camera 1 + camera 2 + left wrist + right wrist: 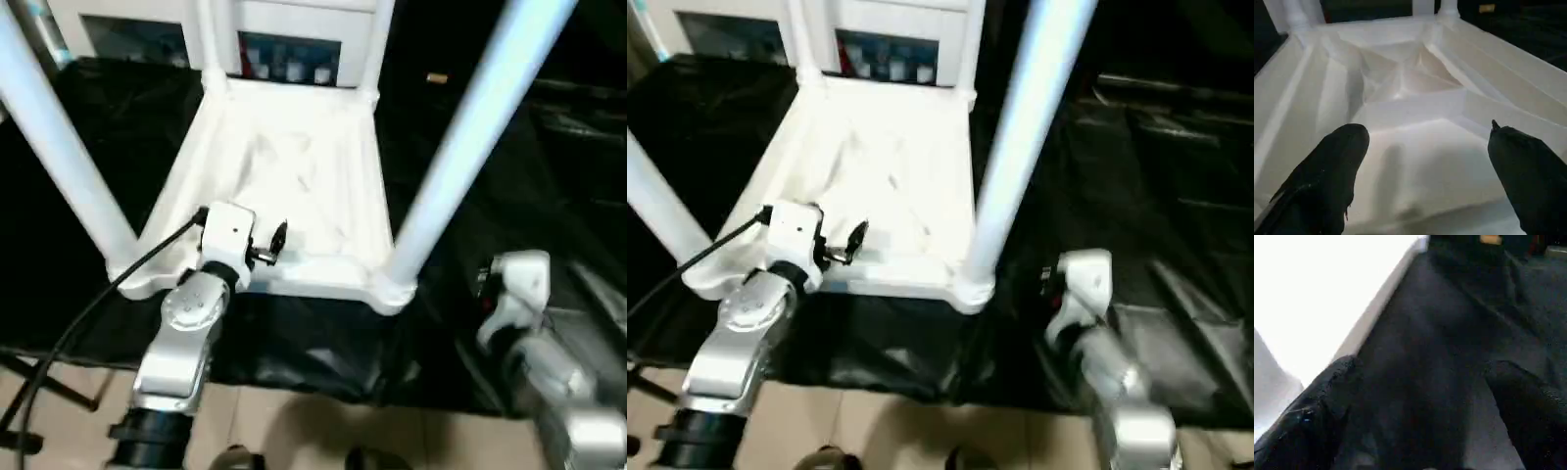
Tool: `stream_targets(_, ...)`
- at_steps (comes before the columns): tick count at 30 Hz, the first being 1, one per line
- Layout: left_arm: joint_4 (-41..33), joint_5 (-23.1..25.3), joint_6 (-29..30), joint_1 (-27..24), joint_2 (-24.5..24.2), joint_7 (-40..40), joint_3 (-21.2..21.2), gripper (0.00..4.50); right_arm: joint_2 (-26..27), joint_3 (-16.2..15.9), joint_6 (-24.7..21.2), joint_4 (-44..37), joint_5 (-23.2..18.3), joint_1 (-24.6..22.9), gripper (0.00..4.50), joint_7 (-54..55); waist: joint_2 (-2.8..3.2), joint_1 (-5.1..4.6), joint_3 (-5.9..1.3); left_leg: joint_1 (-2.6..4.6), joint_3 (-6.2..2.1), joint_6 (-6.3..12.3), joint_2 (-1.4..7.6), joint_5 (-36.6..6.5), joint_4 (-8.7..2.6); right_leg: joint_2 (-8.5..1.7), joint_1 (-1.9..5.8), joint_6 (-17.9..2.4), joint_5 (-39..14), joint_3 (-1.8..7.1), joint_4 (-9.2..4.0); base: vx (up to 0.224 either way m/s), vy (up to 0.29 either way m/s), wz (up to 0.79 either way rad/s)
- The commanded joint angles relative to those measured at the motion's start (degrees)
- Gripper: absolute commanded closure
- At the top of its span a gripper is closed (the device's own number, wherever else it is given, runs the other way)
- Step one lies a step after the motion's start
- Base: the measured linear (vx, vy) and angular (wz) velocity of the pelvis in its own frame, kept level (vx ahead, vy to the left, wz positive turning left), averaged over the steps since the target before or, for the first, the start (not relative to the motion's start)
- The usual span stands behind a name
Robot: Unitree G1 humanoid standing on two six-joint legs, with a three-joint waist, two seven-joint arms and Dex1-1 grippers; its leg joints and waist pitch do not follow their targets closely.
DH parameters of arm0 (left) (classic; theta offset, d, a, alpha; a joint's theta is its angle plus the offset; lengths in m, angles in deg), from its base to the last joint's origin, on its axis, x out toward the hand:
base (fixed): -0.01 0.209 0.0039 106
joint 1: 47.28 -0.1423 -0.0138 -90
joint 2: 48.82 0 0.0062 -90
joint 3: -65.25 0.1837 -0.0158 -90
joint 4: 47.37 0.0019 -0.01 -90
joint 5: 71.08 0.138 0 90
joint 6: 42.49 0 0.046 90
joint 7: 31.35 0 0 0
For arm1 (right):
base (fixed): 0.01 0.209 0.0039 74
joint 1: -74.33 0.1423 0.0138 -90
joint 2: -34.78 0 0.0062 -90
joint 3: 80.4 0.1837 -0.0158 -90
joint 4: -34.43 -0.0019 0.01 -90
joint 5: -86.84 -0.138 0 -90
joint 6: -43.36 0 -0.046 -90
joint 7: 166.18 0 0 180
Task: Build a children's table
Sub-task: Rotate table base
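Observation:
The children's table (pixel 294 166) lies upside down on a black cloth, ribbed underside facing up. Four white tube legs stand in its corner sockets: near left (pixel 59 137), near right (pixel 470 127) and two at the far corners (pixel 208 39). My left gripper (pixel 1425 129) hovers open just above the near edge of the underside, its black fingers (pixel 1327 171) spread wide with nothing between them. To the right of the table, my right gripper (pixel 1422 366) hangs open over the cloth beside the table's white edge (pixel 1376 308), holding nothing.
The black cloth (pixel 549 176) covers the surface around the table. A white cabinet with glass doors (pixel 284 49) stands behind. A black cable (pixel 88 304) runs from my left wrist toward the near left. Tan floor (pixel 294 431) shows along the near edge.

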Motion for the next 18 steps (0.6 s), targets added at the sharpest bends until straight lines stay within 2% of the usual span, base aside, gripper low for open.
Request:
stream_targets(1,0.0,0.6,0.7,1.0,0.3,0.4,1.9,0.02,-2.6,1.5,-0.5,3.1,-0.1,1.4,0.0,-2.6,-1.1,-0.01,-3.98,3.05,-4.8,11.37,7.75,17.4,-4.45,-5.33,0.81,-6.2,5.8,2.04,-2.33,0.0,0.0,0.0)
stream_targets(2,0.1,0.8,0.8,1.4,0.3,0.4,2.1,0.02,-3.1,1.4,-0.4,3.8,0.0,2.1,0.0,-3.3,-1.82,1.31,-3.59,0.38,-1.26,10.75,2.2,9.1,-3.39,-7.44,2.81,-10.2,8.2,3.27,-4.49,-0.088,-0.01,0.03)
stream_targets(3,0.7,0.9,1.3,2.3,0.4,0.4,2.1,0.02,-4.1,1.2,-0.3,5.3,0.2,3.4,0.0,-4.7,-2.25,2.29,-2.8,0.73,-1.51,7.85,3.1,-0.4,-4.31,-8.82,3.16,-10.5,-0.5,3.97,-5.9,-0.086,-0.048,0.09)
stream_targets(4,0.7,0.9,1.3,2.4,0.4,0.5,2.0,0.02,-4.2,1.1,-0.3,5.4,0.2,3.5,0.0,-4.8,-1.68,2.44,-2.17,1.56,-1.81,5.66,4.12,-5.3,-5.62,-7.99,2.72,-10.9,-10.8,3.14,-6.57,-0.086,-0.048,0.09)
stream_targets(6,2.0,0.4,0.7,3.4,1.5,2.5,0.3,0.02,-5.9,-0.1,-0.3,7.2,1.2,4.8,0.0,-6.5,-1.18,1.86,-2.4,2.15,-2.0,3.76,4.94,-9.4,-6.83,-6.34,2.63,-10.5,-17.7,2.16,-6.69,-0.058,-0.031,0.05)
stream_targets(7,3.5,0.5,0.0,3.9,1.8,3.3,-0.4,0.02,-6.2,-0.3,-0.5,7.8,1.3,5.3,0.0,-6.5,-1.29,1.51,-2.41,2.29,-2.19,2.85,5.3,-10.9,-7.19,-6.02,2.47,-10.4,-18.2,1.87,-6.61,-0.07,-0.019,0.05)
stream_targets(8,3.8,0.8,-0.4,3.9,1.7,3.5,-0.3,0.02,-6.1,-0.3,-0.4,7.8,1.2,5.3,0.0,-6.3,-1.23,1.42,-2.28,2.26,-2.28,2.51,5.31,-11.4,-7.29,-6.13,2.43,-10.3,-18.2,1.83,-6.62,0.0,0.0,0.0)
stream_targets(9,4.6,1.4,-1.8,4.1,1.7,4.0,-0.2,0.02,-5.6,0.0,-0.5,7.6,1.0,5.0,0.0,-5.6,-1.08,1.48,-2.47,2.31,-2.32,2.05,5.35,-11.7,-7.32,-6.42,2.53,-10.1,-17.6,1.91,-6.56,0.0,0.0,0.0)
stream_targets(11,4.8,1.7,-2.5,4.4,1.4,4.2,0.3,0.02,-3.6,0.8,-0.2,7.1,0.2,4.4,0.0,-3.6,-0.83,1.65,-3.0,2.26,-2.25,2.21,5.44,-9.3,-7.12,-6.8,2.85,-10.7,-13.4,1.93,-6.14,0.0,0.0,0.0)
stream_targets(12,4.8,2.2,-3.4,4.9,1.1,4.4,0.8,0.02,-2.0,1.4,-0.1,6.8,-0.3,4.2,0.0,-2.3,-0.77,1.69,-3.22,2.0,-2.23,2.83,5.44,-6.7,-6.99,-6.86,3.02,-11.4,-9.1,1.89,-5.66,0.0,0.0,0.0)
stream_targets(13,4.8,2.2,-3.4,4.9,1.1,4.4,0.8,0.02,-2.0,1.4,-0.1,6.8,-0.3,4.2,0.0,-2.3,-0.15,1.86,-3.47,1.99,-2.34,3.08,5.49,-5.4,-6.89,-6.91,3.13,-12.0,-6.8,1.81,-5.28,0.0,0.0,0.0)
stream_targets(15,5.3,2.3,-3.3,5.5,1.1,4.4,1.2,0.02,-0.4,1.1,-0.1,6.0,-0.5,3.5,0.0,-1.2,0.05,1.87,-3.88,1.86,-2.24,4.69,5.49,-1.6,-6.5,-6.74,3.44,-14.1,1.3,1.58,-4.33,0.0,0.0,0.0)
stream_targets(16,5.9,1.8,-3.4,5.9,1.4,4.3,1.0,0.02,0.3,0.5,0.3,5.3,-0.1,2.8,0.0,-0.8,-0.03,1.87,-3.9,1.91,-2.17,5.04,5.52,-1.5,-6.48,-6.77,3.43,-14.4,2.0,1.58,-4.34,0.0,0.0,0.0)
stream_targets(17,5.9,1.8,-3.4,5.9,1.4,4.3,1.0,0.02,0.3,0.5,0.3,5.3,-0.1,2.8,0.0,-0.8,0.79,1.75,-4.06,2.25,-2.56,3.91,5.98,-2.1,-6.51,-5.77,3.31,-14.6,3.4,1.06,-4.31,0.0,0.0,0.0)
stream_targets(18,7.7,1.5,-4.1,6.5,2.0,4.4,1.0,0.02,1.2,-0.8,1.3,4.7,0.8,1.8,0.0,-0.4,2.04,1.75,-4.43,2.83,-3.74,2.32,7.25,-3.0,-6.88,-4.3,3.31,-14.4,4.1,-0.07,-3.73,0.0,0.0,0.0)
